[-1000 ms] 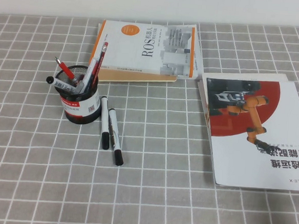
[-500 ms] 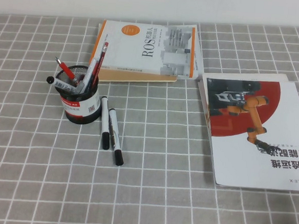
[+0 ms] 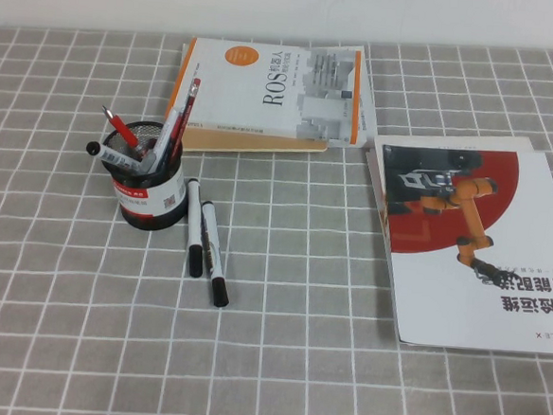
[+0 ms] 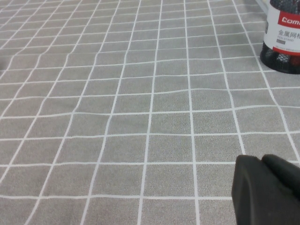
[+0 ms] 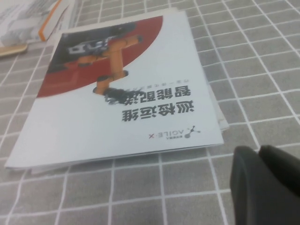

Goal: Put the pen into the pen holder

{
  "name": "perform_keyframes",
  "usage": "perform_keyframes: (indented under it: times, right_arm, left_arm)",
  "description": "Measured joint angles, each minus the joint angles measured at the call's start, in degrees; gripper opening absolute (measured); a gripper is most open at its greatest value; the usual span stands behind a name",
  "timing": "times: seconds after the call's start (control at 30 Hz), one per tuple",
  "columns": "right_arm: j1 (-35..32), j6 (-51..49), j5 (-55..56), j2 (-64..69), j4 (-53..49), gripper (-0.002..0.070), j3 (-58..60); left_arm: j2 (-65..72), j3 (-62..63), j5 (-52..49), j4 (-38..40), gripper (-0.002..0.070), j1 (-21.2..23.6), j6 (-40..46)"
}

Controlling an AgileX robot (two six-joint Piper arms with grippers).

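The pen holder [image 3: 150, 195], a black mesh cup with a red-and-white label, stands left of centre and holds several pens. It also shows in the left wrist view [image 4: 282, 37]. A slim pale barrel [image 3: 169, 129] leans in the cup among red pens; I cannot read any lettering on it. A white pen with a black cap [image 3: 194, 226] and a second marker [image 3: 212, 253] lie on the cloth just right of the cup. My left gripper [image 4: 262, 160] is shut and empty, low over bare cloth well short of the cup. My right gripper [image 5: 259, 151] is shut and empty beside the booklet.
A book with an orange spine [image 3: 273, 95] lies at the back, behind the cup. A white-and-red booklet [image 3: 473, 245] lies at the right and also shows in the right wrist view [image 5: 117, 93]. Grey checked cloth [image 3: 275, 359] covers the table. Neither arm shows in the high view.
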State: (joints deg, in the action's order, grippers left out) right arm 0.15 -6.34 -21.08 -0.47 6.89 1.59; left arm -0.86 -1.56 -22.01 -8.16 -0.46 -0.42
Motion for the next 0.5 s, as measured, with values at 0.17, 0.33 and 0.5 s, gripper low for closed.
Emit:
perform_keyframes:
  times: [0.17,0.33,0.5]
  right_arm:
    - [0.1,0.1,-0.2,0.0,1.7,-0.0013,0.0]
    - [0.1,-3.9,-0.4,0.0,-0.9,-0.0013,0.0]
    - [0.1,-3.9,-0.6,0.0,-1.7,-0.0013,0.0]
  left_arm:
    - [0.0,0.0,0.0,0.0,-0.0003,0.0,0.0]
    - [0.0,0.0,0.0,0.0,-0.0003,0.0,0.0]
    - [0.0,0.0,0.0,0.0,-0.0003,0.0,0.0]
